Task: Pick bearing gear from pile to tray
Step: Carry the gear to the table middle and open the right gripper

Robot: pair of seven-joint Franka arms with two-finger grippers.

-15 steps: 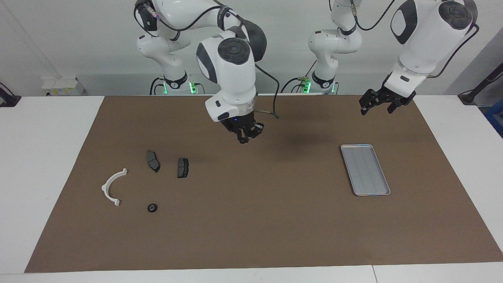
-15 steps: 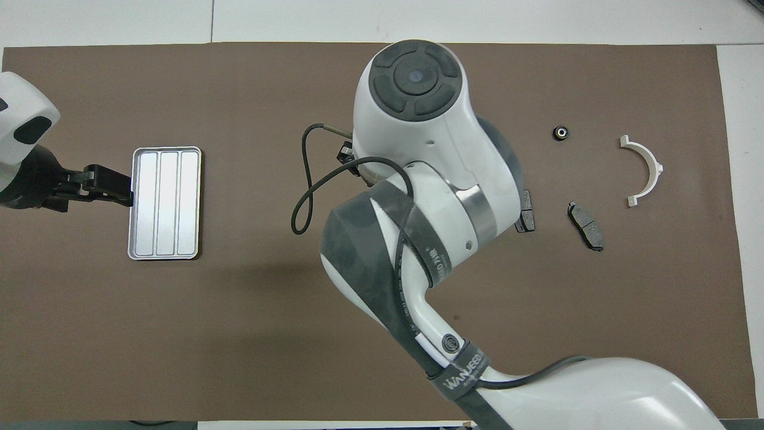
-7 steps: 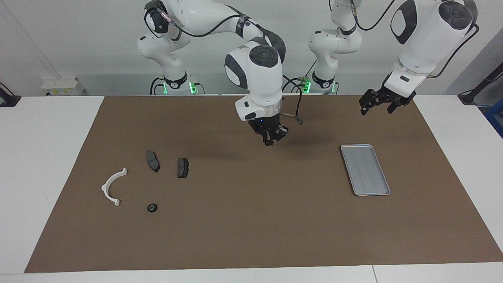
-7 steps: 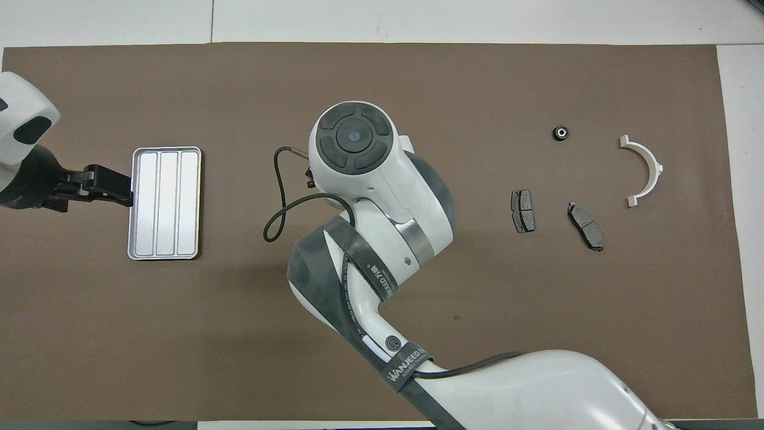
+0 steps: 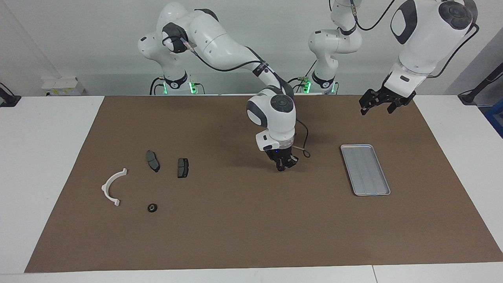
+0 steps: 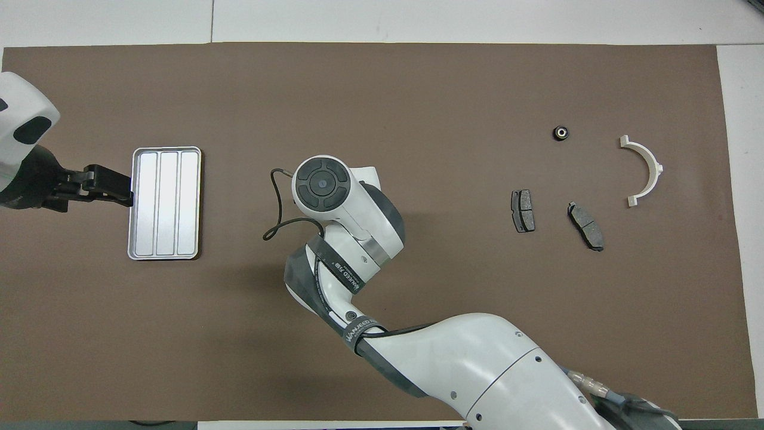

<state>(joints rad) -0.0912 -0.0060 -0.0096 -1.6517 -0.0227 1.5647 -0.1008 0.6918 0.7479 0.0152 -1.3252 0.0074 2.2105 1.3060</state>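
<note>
Black bearing gear lies far from right jaws.

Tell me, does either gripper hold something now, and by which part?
The left gripper is open and empty. Whether the right gripper, over the mat, holds anything cannot be told.

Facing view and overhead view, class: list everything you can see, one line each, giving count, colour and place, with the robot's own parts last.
Mat: one, brown, covering the white table.
Tray: one, silver-grey, toward the left arm's end.
Brake pads: two, dark grey, toward the right arm's end.
Half-ring bracket: one, white, beside the pads.
Round piece: one, black, farther from the robots than the pads.
Right gripper: one, black, low over the mat's middle.
Left gripper: one, black, waiting raised, open, near the tray.
</note>
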